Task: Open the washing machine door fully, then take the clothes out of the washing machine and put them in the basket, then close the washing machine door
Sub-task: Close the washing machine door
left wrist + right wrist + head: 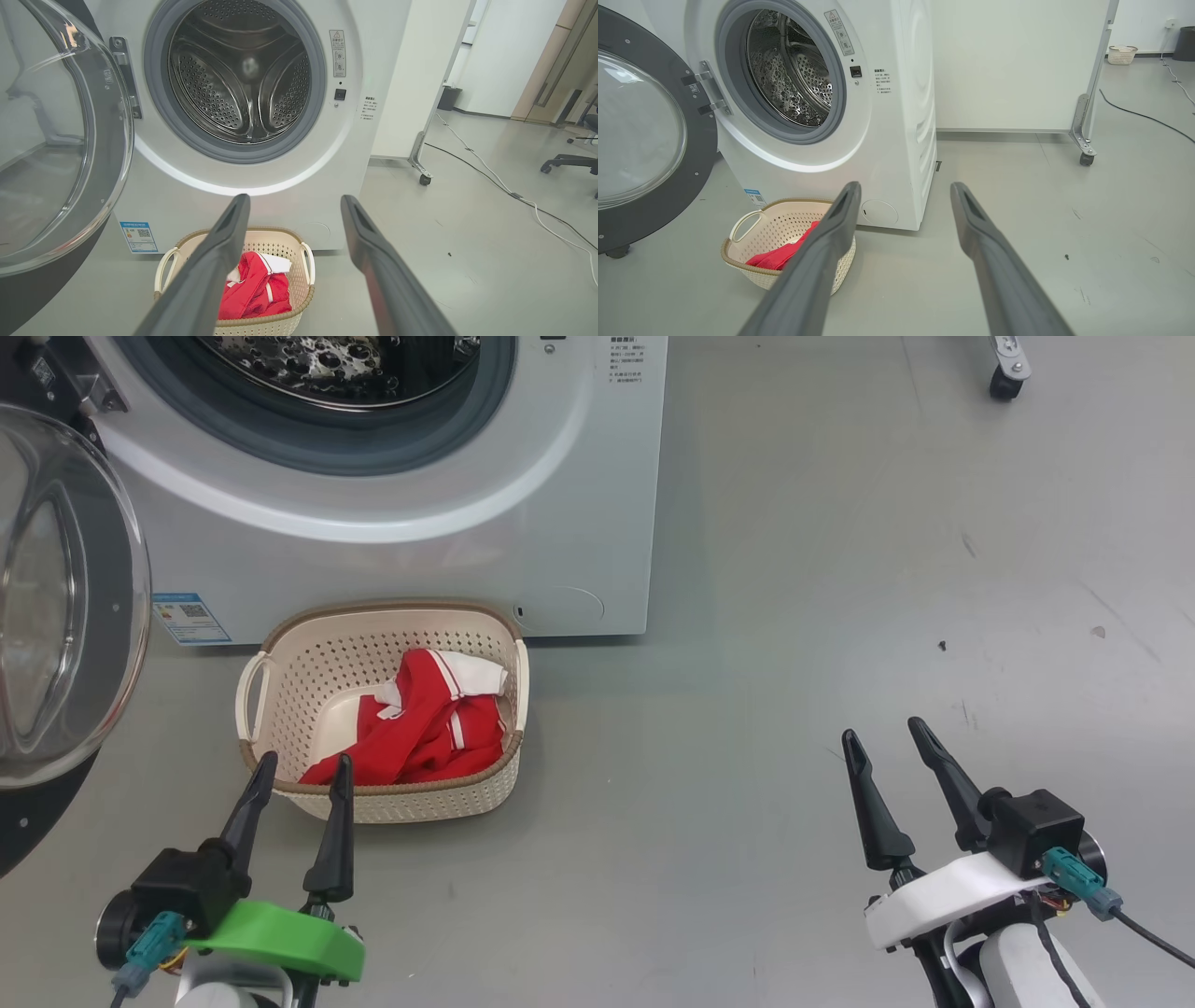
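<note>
The clothes (429, 728) lie in the basket (392, 607) before the washing machine (420, 551); left gripper (306, 759) and right gripper (882, 728) spread, empty.

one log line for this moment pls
door: open | drum: looks empty | clothes: in basket | left tool: open, empty | right tool: open, empty | pending: close door

A grey floor (840, 569), scuffed with dark marks, runs back to a white partition panel (1008, 65) on a metal castor foot (1083, 149), with cables (514, 195) trailing toward an office chair base (567, 161) and pale wooden doors (556, 60).
</note>
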You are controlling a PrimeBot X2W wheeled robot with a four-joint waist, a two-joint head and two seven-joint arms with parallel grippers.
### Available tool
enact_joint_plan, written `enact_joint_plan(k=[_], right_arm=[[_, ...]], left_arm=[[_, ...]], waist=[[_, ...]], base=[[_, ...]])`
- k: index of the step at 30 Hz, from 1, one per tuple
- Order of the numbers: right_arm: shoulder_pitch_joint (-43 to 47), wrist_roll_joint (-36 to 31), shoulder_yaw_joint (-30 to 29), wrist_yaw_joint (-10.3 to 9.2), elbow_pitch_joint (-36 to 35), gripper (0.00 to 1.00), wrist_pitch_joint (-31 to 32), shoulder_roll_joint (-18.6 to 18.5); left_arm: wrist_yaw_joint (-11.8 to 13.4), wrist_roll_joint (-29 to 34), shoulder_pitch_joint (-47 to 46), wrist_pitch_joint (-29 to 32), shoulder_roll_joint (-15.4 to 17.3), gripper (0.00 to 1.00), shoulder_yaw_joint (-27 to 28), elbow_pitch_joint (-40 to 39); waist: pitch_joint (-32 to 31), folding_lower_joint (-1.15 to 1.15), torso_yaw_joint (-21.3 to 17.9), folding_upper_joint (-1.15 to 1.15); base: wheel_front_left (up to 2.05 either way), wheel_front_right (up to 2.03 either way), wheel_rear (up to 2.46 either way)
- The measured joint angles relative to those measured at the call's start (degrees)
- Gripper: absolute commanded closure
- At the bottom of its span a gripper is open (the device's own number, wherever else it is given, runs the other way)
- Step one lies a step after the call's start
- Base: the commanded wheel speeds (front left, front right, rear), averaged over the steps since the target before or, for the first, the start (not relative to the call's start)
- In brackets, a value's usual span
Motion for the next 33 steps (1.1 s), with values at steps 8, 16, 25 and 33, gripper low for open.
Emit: enact_joint_plan(k=[8, 16, 25, 33], right_arm=[[0.0, 0.0, 0.0, 0.0, 0.1, 0.0, 0.0, 0.0], [0.0, 0.0, 0.0, 0.0, 0.2, 0.0, 0.0, 0.0], [0.0, 0.0, 0.0, 0.0, 0.2, 0.0, 0.0, 0.0], [0.0, 0.0, 0.0, 0.0, 0.2, 0.0, 0.0, 0.0]], left_arm=[[0.0, 0.4, 0.0, 0.0, 0.0, 0.0, -0.1, 0.3], [0.0, 0.4, 0.0, 0.0, 0.0, 0.0, 0.1, 0.4], [0.0, 0.4, 0.0, 0.0, 0.0, 0.0, 0.3, 0.4], [0.0, 0.6, 0.0, 0.0, 0.0, 0.0, 0.5, 0.4]], waist=[[-0.4, 0.0, 0.0, 0.0], [-0.7, 0.0, 0.0, 0.0], [-0.9, 0.0, 0.1, 0.0], [-0.9, 0.0, 0.1, 0.0]], base=[[0.57, -0.57, 0.0], [0.24, -0.24, 0.0], [0.0, 0.0, 0.0], [0.0, 0.0, 0.0]])
